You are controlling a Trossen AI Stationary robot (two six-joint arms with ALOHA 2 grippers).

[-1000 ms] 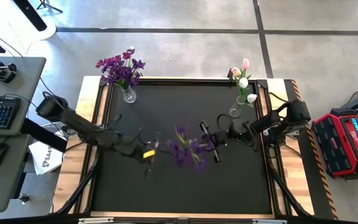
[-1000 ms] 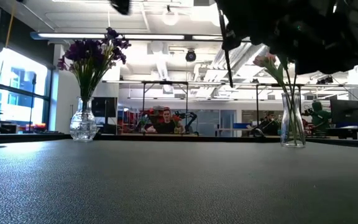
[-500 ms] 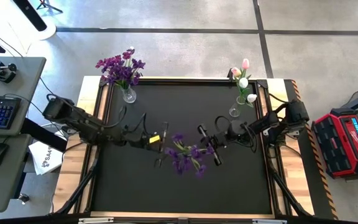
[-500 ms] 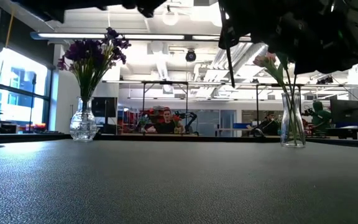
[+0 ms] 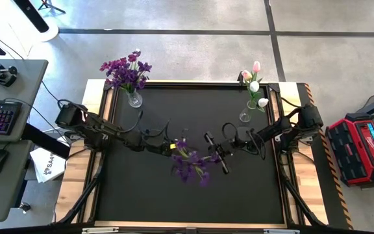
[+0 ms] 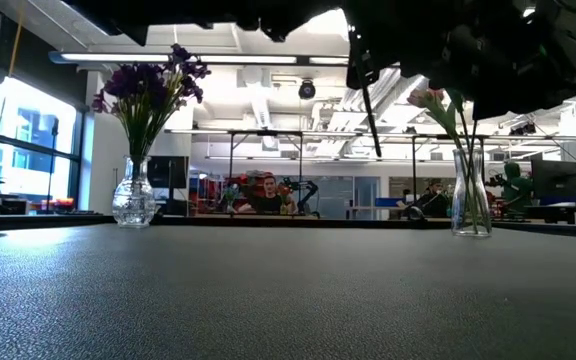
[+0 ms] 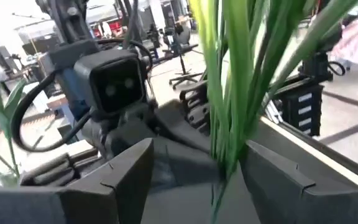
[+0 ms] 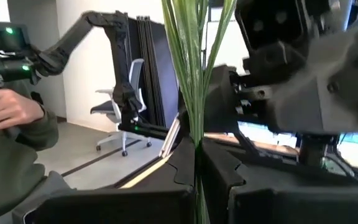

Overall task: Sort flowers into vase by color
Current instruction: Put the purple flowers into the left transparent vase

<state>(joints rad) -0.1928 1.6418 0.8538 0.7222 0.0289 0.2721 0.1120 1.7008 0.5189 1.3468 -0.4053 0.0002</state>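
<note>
Midair, right fingers (image 8: pixel 194 180) pinching purple flowers' stems (image 8: pixel 191 74); left fingers (image 7: pixel 194 180) spread around them.

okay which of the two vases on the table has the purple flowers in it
The vase at the table's far left corner, on the left arm's side, holds purple flowers. The other vase, at the far right, holds pink and white tulips.
</note>
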